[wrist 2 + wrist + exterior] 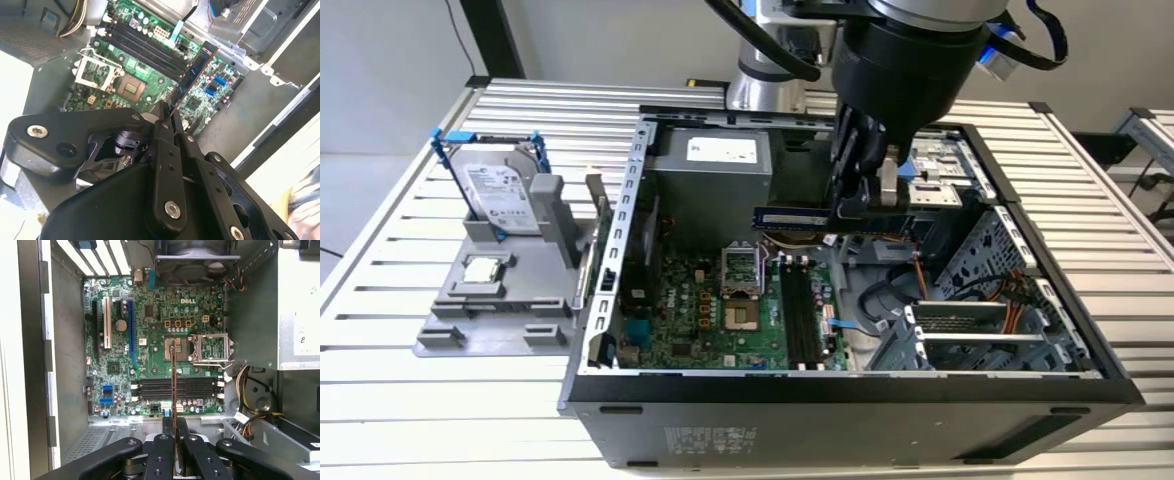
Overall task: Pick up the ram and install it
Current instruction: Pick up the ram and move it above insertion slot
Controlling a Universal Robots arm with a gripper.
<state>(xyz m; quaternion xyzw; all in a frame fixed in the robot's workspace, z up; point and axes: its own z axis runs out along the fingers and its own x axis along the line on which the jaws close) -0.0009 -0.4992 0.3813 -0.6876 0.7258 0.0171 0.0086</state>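
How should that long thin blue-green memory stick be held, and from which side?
Pinch the long, thin blue-green ram stick across its two flat faces, from above at its upper edge, as the gripper does now. Its edges are too thin to squeeze, and the lower edge probably must stay free for the black slots.
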